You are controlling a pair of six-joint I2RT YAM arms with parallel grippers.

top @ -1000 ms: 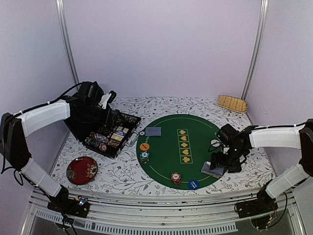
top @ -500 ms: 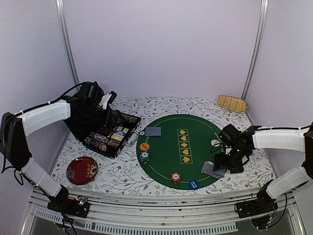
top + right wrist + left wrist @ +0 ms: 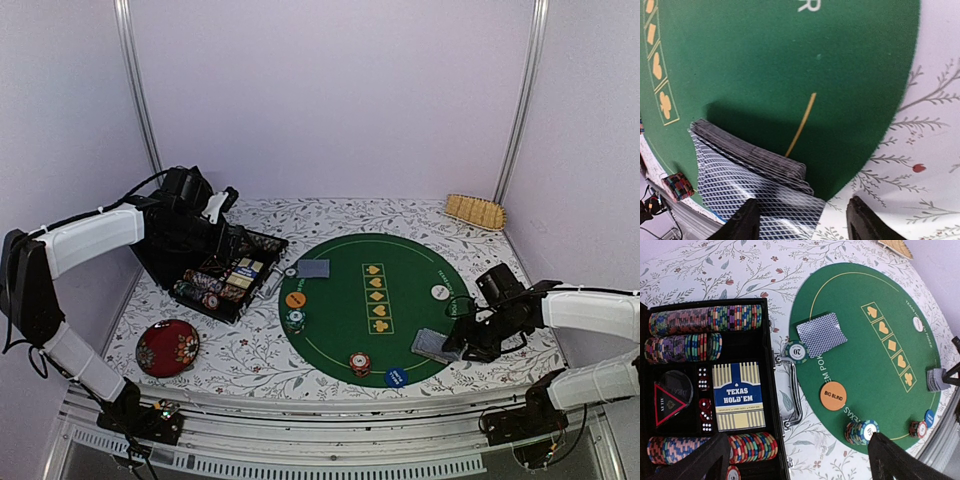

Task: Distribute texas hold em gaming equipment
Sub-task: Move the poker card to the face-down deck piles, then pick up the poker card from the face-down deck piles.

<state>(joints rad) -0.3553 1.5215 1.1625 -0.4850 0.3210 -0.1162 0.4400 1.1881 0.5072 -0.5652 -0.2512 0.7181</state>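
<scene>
Right gripper [image 3: 462,343] is closing low over the table | card deck [image 3: 431,345] lies just beside it

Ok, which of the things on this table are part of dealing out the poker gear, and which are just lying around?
Part of the job: card pile, dealt cards, red chips, green chips, orange disc, white disc, blue disc, chip case.
Just lying about: red floral dish, woven piece.
</scene>
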